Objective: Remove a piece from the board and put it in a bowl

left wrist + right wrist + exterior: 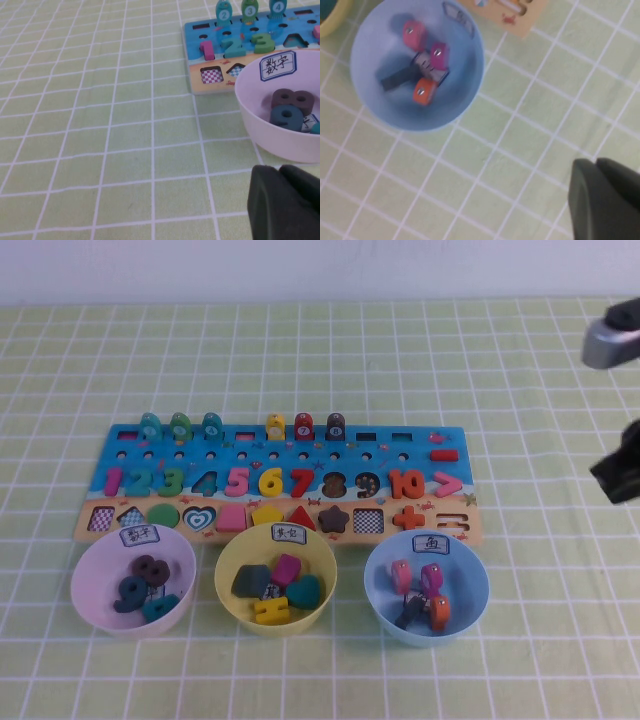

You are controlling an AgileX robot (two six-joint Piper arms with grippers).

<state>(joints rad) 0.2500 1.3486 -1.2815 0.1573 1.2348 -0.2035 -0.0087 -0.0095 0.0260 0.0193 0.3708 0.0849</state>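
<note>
Piece (335, 426) upright on board (150, 530) far edge. Right gripper (615, 475) closed, empty, right of bowl (380, 585). Left gripper (282, 205) closed, empty.

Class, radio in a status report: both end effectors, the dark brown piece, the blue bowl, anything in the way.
Right end effector shut, empty, raised right of the board. Left end effector out of the high view. Dark brown piece on board, top row. Blue bowl holds other pieces; path unobstructed.

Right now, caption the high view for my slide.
Puzzle board behind three bowls; right gripper shut at table's right edge.
</note>
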